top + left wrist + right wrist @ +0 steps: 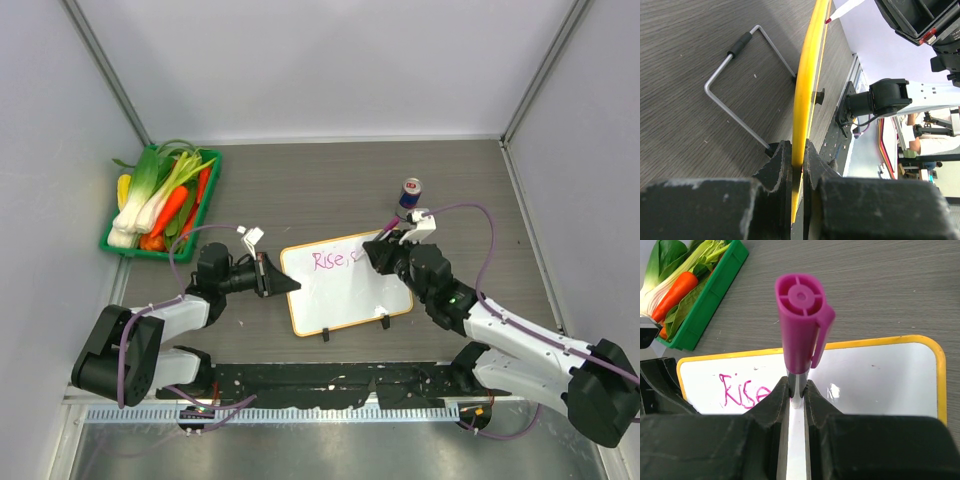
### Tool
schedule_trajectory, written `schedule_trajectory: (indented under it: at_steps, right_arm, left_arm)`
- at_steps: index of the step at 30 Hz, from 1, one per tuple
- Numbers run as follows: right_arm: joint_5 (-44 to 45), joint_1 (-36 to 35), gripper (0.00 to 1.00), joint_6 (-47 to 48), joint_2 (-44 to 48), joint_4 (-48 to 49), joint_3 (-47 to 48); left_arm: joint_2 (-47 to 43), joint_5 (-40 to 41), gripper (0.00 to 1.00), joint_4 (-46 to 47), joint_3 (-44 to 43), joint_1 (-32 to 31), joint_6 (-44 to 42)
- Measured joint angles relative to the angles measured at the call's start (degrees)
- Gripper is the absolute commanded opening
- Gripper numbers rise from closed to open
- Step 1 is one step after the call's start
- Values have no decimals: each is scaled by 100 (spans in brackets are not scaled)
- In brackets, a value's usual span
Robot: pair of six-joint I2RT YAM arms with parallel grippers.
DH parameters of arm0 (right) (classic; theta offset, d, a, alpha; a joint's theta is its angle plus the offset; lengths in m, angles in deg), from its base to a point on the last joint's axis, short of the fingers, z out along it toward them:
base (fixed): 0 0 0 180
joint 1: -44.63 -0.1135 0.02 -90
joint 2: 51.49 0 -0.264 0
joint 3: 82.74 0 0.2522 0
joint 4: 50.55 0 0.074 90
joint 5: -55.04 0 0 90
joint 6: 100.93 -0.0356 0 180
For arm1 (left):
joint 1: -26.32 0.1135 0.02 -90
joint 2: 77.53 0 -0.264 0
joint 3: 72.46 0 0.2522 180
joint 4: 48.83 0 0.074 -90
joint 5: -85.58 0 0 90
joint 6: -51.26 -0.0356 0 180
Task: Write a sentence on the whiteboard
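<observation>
My right tool (797,390) is clamped on a marker (800,320): both fingers press the white barrel, and its magenta cap sticks out towards the wrist camera. The writing tip is hidden below the fingers, so I cannot tell whether it touches anything. Directly beneath it lies the whiteboard (880,375), white with a thin orange frame, and the sentence (742,390) on it so far reads "Rise" in pink, followed by a small mark I cannot make out. From the top camera, the right tool (385,250) sits over the board's upper right corner. My left tool (797,160) is closed tight on the whiteboard's frame (807,75), seen edge-on between its fingers. From above, the left tool (275,278) grips the board's left short edge. The whiteboard (350,290) lies near the middle of the grey wood-grain surface (300,190), slightly rotated, with two black clip feet (325,335) on its near long edge. Beside the board's edge in the left wrist view is a bent wire loop (740,90). Just beyond the right tool stands a drinks can (410,193) – upright. At far left, well apart from the board, a green tray (212,195) holds vegetables.
</observation>
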Motion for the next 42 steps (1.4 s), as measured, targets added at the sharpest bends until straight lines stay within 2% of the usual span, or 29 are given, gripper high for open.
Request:
schedule_trajectory:
  at_steps: [14,26,42]
  right_arm:
    - [-92,0,1,-129,-157,195,2]
    - [-321,275,1,-315,358,304,17]
    - [-101,387,1,-48,-271,236,466]
  left_arm:
    - [0,2,0,-9,0,0,0]
    - [0,0,0,0,0,-2,-4]
    - [11,0,0,2,-2,-2,-4]
